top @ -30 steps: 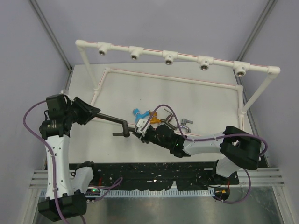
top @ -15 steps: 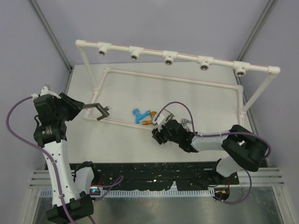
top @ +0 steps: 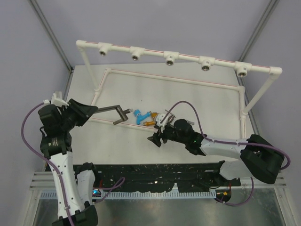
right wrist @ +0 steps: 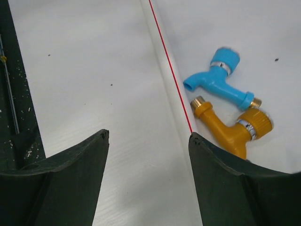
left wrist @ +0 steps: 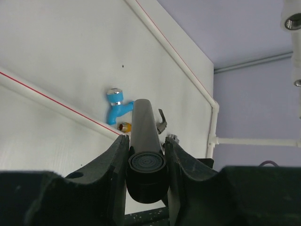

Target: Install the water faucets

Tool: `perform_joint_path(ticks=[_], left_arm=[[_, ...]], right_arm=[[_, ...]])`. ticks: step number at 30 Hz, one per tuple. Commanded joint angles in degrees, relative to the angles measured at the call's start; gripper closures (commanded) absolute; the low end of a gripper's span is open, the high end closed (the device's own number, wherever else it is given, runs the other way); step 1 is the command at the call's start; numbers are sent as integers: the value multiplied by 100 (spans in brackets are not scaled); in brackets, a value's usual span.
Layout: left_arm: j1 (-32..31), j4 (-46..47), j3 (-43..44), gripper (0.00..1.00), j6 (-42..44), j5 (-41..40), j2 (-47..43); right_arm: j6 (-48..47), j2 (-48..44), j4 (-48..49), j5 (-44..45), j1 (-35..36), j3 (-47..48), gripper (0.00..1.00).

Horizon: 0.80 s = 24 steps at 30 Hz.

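My left gripper [top: 92, 111] is shut on the spout end of the large dark-grey faucet [top: 114, 111], holding it above the table's left half with its long arm pointing right. In the left wrist view the faucet's round aerator end [left wrist: 146, 162] sits clamped between the fingers of the left gripper [left wrist: 146, 147]. A blue faucet [top: 139, 116] and an orange faucet [top: 150, 120] lie beside the low white pipe. My right gripper [top: 155, 139] hovers just in front of them, open and empty. Its wrist view shows the blue faucet [right wrist: 218, 80] and the orange faucet [right wrist: 230, 129] beyond the right finger.
The white pipe frame [top: 183, 59] spans the back, carrying several brass-lined sockets [top: 170, 58]. A low white pipe with a red line [right wrist: 169, 80] crosses the table. A small dark metal faucet [left wrist: 162, 121] shows behind the held one. The right arm's purple cable [top: 188, 110] loops above the faucets.
The right gripper has opened and drawn back from the dark-grey faucet's body. The left arm has swung that faucet up and away from the right gripper.
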Motion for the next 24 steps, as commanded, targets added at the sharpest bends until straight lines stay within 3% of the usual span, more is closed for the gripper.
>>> perform_joint_path(ticks=[1, 12, 24], left_arm=[[-59, 903, -94, 100, -408, 1250, -265], [-516, 104, 99, 100, 356, 1962, -362], [-771, -90, 292, 100, 576, 2358, -310]], right_arm=[[-683, -367, 610, -396, 18, 88, 27], [-1633, -350, -22, -457, 18, 747, 26], [-2231, 2, -1103, -1608, 18, 1424, 31]])
